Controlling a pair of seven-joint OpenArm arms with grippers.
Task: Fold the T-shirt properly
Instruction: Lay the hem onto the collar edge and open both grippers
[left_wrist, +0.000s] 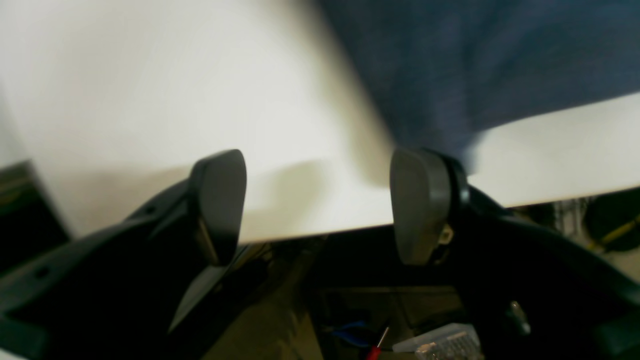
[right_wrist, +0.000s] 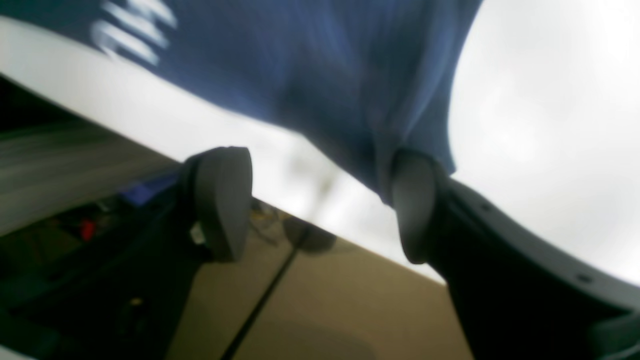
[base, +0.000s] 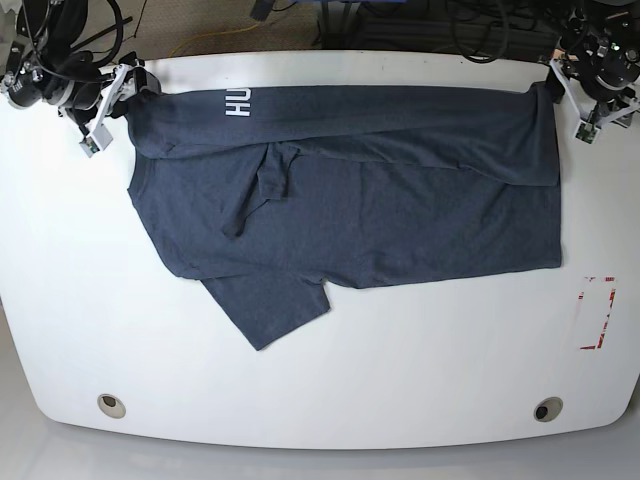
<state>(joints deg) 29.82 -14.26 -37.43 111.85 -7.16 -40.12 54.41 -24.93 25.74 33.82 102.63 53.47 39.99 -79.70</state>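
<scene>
The dark navy-grey T-shirt (base: 350, 200) lies flat on the white table (base: 400, 380), its far edge folded over toward me, with white lettering (base: 238, 101) on the fold. One sleeve sticks out at the front left. My right gripper (base: 118, 85) is at the shirt's far left corner, open in the right wrist view (right_wrist: 320, 200), with the cloth's corner (right_wrist: 325, 65) against one finger (right_wrist: 415, 210). My left gripper (base: 560, 85) is at the far right corner, open in the left wrist view (left_wrist: 317, 200), with the shirt (left_wrist: 475, 60) beside one finger (left_wrist: 417, 205).
A red and white marking (base: 596, 313) is on the table's right side. Two round holes (base: 112, 405) (base: 547, 409) sit near the front edge. Cables and gear lie beyond the far edge (base: 330, 20). Both grippers hang over the table's far edge.
</scene>
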